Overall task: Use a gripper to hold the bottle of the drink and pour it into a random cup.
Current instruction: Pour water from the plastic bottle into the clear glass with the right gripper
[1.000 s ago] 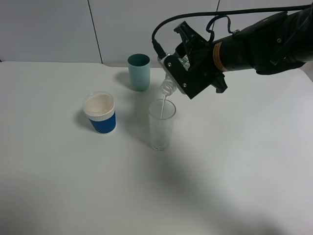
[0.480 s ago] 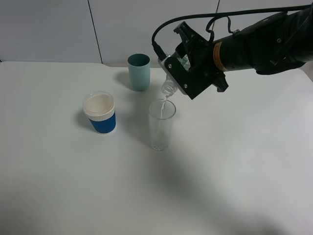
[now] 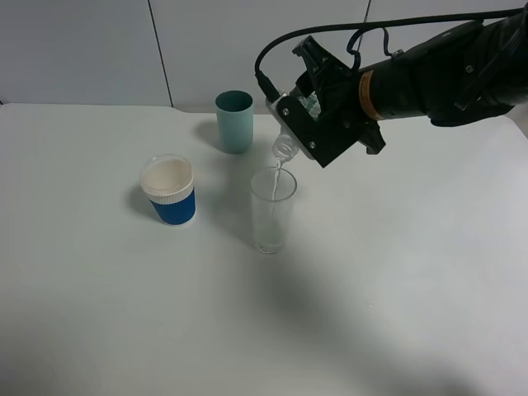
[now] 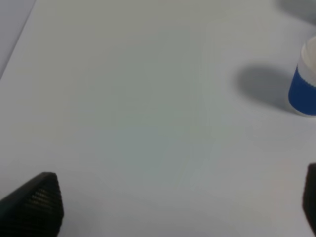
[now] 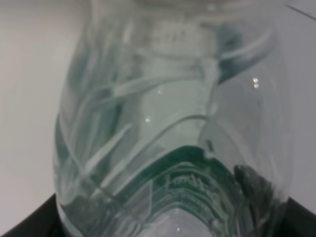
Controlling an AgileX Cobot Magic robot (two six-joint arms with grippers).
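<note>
My right gripper (image 3: 307, 115) is shut on the clear drink bottle (image 3: 286, 145). The bottle is tipped neck-down to the left, just above the tall clear glass (image 3: 271, 209). A thin stream runs from the bottle's mouth into the glass. In the right wrist view the bottle (image 5: 173, 118) fills the frame, with its green label at the lower part, and the black fingers show only at the bottom corners. In the left wrist view the tips of my left gripper's black fingers (image 4: 34, 202) stand wide apart with nothing between them, above bare table.
A white paper cup with a blue sleeve (image 3: 169, 190) stands left of the glass; it also shows in the left wrist view (image 4: 305, 81). A teal cup (image 3: 234, 121) stands behind the glass. The white table (image 3: 99, 313) meets a pale wall at the back.
The right gripper and the tilted bottle have barely shifted. The stream keeps running into the glass.
</note>
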